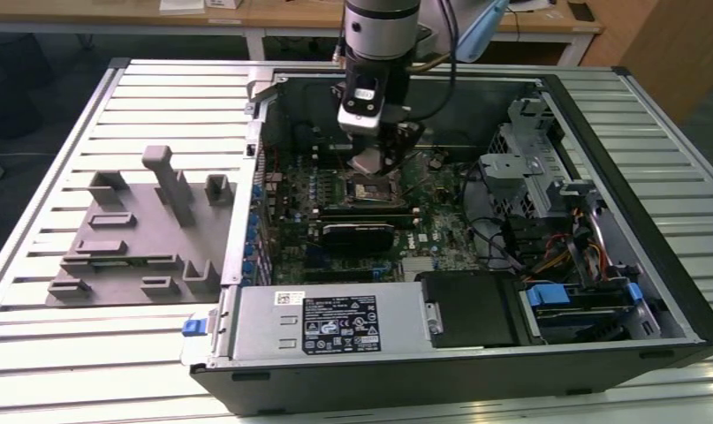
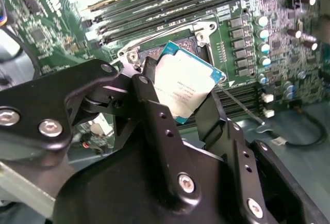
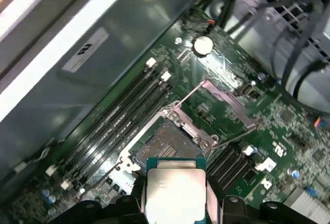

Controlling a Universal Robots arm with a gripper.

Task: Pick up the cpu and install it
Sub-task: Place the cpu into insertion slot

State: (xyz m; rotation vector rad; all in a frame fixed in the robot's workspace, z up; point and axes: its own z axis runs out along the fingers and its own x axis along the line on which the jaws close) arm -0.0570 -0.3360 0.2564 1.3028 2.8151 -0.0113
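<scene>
Gripper [image 1: 374,162] jaws pinch the cpu [image 2: 186,85] by its edges, just above the open socket [image 3: 166,142]. First wrist view shows the socket's bare contacts; exterior view shows the case [image 1: 639,336].

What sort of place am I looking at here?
Probably a robotics lab or test bench: an open computer case lies on a slatted metal table beside grey fixture blocks, a wooden desk stands behind, and the gripper holds the cpu above the open socket.

exterior high; wrist views near cpu [image 2: 188,82]
</scene>
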